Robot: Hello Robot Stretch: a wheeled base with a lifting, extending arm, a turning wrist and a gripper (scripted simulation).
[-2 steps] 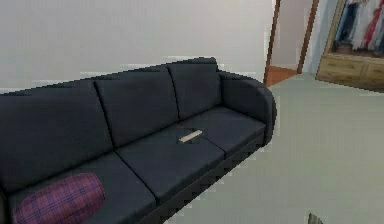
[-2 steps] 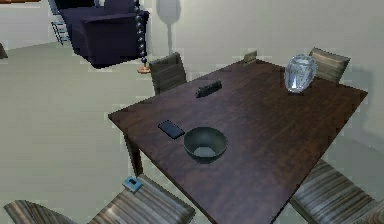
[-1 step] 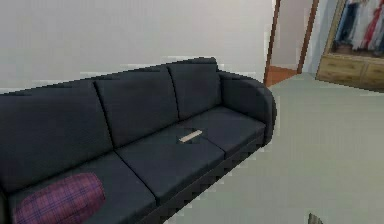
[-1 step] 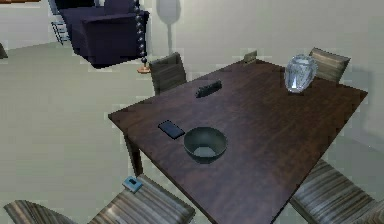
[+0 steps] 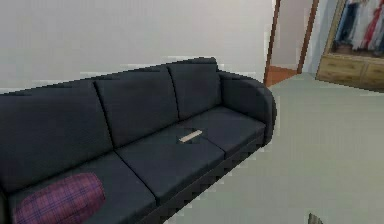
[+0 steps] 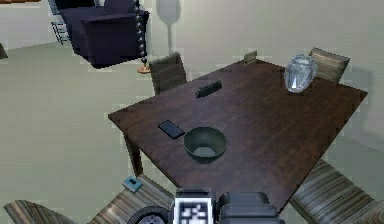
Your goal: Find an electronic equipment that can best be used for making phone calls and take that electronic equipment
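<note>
Inspecting from the gripper (image 6: 152,214) at the arm side view's bottom edge: I cannot tell its grip or whether it holds anything. Beyond it, on the dark table (image 6: 300,130), a flat black phone (image 6: 171,128) lies just beside a dark bowl (image 6: 205,143).

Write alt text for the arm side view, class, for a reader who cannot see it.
A dark wooden dining table carries a small flat black device near its left edge, a dark bowl beside it, another flat dark item and a glass vase. Chairs surround it; a dark armchair stands beyond.
</note>
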